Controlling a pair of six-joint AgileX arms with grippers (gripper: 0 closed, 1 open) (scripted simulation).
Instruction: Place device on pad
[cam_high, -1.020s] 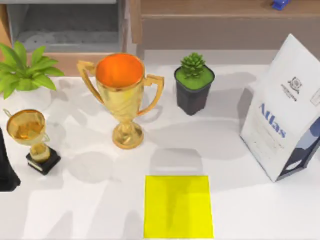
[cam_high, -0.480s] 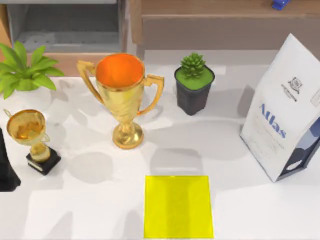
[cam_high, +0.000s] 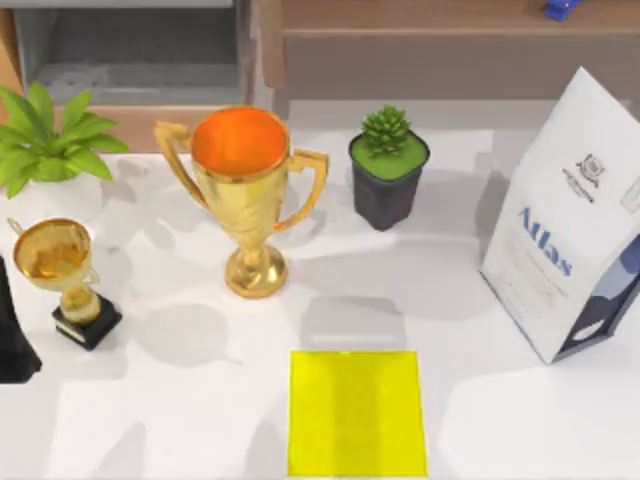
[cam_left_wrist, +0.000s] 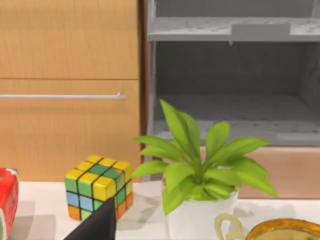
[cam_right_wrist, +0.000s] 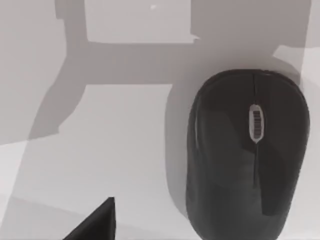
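Note:
The pad (cam_high: 357, 412) is a flat bright-yellow square at the table's front edge, near the middle, with nothing on it. The device, a black computer mouse (cam_right_wrist: 247, 152) with a silver scroll wheel, lies on the white table in the right wrist view. A black part of my right gripper (cam_right_wrist: 95, 222) shows beside it, clear of it and holding nothing. My left gripper (cam_high: 12, 335) is a dark shape at the table's left edge, next to the small trophy (cam_high: 65, 280); a black part of this left gripper (cam_left_wrist: 97, 225) also shows in the left wrist view.
A large gold trophy (cam_high: 245, 190) stands behind the pad, with a black-potted succulent (cam_high: 388, 170) to its right. A white Atlas bag (cam_high: 565, 230) stands at the right. A leafy plant (cam_high: 45, 140) in a white pot is back left, with a colour cube (cam_left_wrist: 99, 186) nearby.
Soft shadows over the pad and the front right of the table have shifted and faded. No object on the table has moved.

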